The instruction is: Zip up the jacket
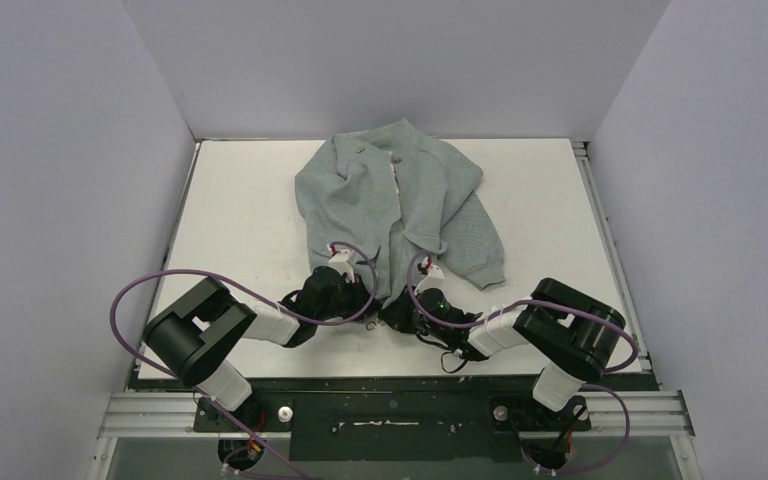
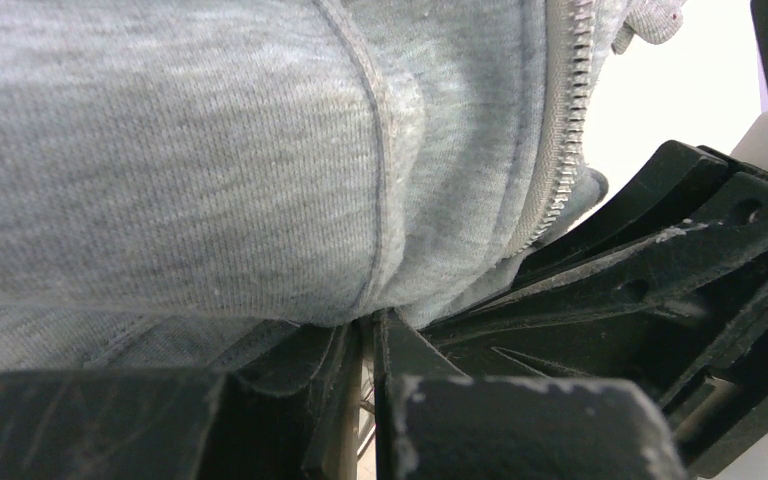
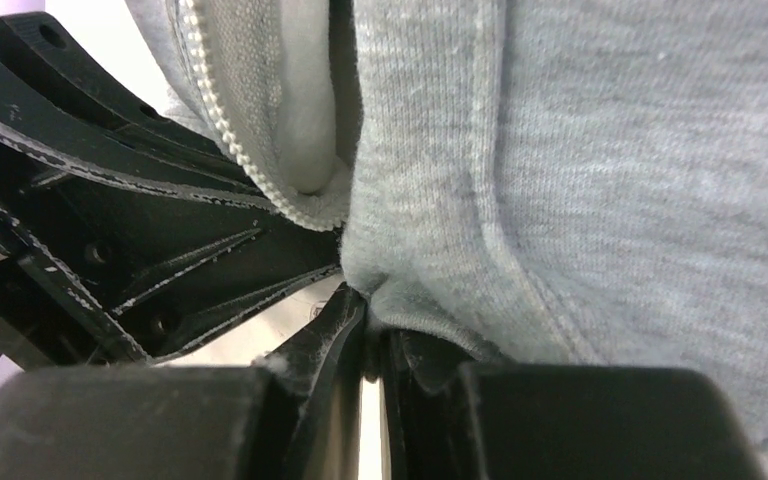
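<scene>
In left gripper, right gripper: jacket.

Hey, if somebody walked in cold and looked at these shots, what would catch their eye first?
First, the grey jacket sprawled across the far middle of the white table, its front open. Then, at its near hem, the left gripper and right gripper each pinch fabric on their own side of the opening. The pale zipper teeth run close beside them.
</scene>
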Motion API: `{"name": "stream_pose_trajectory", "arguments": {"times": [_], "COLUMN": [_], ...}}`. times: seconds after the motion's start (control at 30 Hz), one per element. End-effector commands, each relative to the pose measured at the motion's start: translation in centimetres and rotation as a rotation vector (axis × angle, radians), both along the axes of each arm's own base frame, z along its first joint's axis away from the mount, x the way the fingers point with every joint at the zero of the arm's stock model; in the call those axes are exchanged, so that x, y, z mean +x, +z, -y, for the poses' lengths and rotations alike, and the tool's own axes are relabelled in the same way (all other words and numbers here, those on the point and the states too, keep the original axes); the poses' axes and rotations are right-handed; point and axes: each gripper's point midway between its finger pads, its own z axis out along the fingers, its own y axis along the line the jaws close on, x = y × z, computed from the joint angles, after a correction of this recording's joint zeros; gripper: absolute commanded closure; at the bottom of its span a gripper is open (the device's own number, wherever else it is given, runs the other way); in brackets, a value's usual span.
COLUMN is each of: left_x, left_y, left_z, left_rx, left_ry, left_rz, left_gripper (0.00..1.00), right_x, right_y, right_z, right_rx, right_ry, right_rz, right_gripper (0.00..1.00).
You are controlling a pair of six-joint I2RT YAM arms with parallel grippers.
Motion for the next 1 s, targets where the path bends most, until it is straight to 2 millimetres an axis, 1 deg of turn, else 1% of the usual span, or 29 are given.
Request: {"name": "stream_pose_trajectory", "arguments": {"times": [0.0, 0.03, 0.13, 0.2, 0.27, 0.37, 0.47, 0.5, 0.57, 0.63, 0.77, 0.8, 0.87, 0.97], "left_x": [1.0, 1.5, 3.1, 4.0, 4.8, 5.4, 4.9, 4.6, 3.8, 3.0, 1.5, 1.2, 0.4, -0.6], "left_y": [3.3, 4.1, 7.5, 10.2, 13.3, 18.3, 23.3, 24.9, 27.6, 29.9, 33.2, 33.8, 35.2, 37.4], "left_z": [0.8, 0.6, -0.4, -1.3, -2.5, -4.3, -5.7, -5.9, -6.3, -6.5, -6.3, -6.2, -6.1, -6.3], "left_rx": [-0.048, -0.054, -0.105, -0.142, -0.183, -0.249, -0.33, -0.359, -0.429, -0.501, -0.628, -0.654, -0.695, -0.752], "left_ry": [-0.025, -0.014, 0.019, 0.04, 0.067, 0.116, 0.156, 0.158, 0.16, 0.154, 0.11, 0.094, 0.061, 0.036], "left_rz": [0.075, 0.089, 0.138, 0.177, 0.234, 0.339, 0.459, 0.497, 0.552, 0.595, 0.639, 0.648, 0.672, 0.72], "left_gripper": [1.0, 1.0, 1.0, 1.0, 1.0, 1.0, 1.0, 1.0, 1.0, 1.0, 1.0, 1.0, 1.0, 1.0], "right_x": [-3.3, -3.1, -2.4, -1.7, -1.1, -0.4, 0.2, 0.0, 0.1, 0.3, -0.5, -0.9, -1.5, -1.7], "right_y": [-4.4, -3.8, -0.7, 2.2, 5.5, 10.6, 15.8, 17.5, 20.7, 23.4, 28.3, 29.0, 31.2, 34.3], "right_z": [4.3, 4.4, 3.8, 3.3, 3.0, 3.2, 4.0, 4.0, 4.2, 4.2, 3.1, 2.7, 2.1, 2.3], "right_rx": [-0.208, -0.201, -0.142, -0.095, -0.042, 0.054, 0.147, 0.174, 0.202, 0.206, 0.306, 0.338, 0.417, 0.542], "right_ry": [0.045, 0.043, 0.072, 0.099, 0.114, 0.118, 0.11, 0.128, 0.169, 0.207, 0.333, 0.368, 0.44, 0.455], "right_rz": [-0.115, -0.097, -0.005, 0.085, 0.193, 0.367, 0.552, 0.601, 0.689, 0.743, 0.862, 0.875, 0.912, 0.956], "right_gripper": [1.0, 1.0, 1.0, 1.0, 1.0, 1.0, 1.0, 1.0, 1.0, 1.0, 1.0, 1.0, 1.0, 1.0]}}
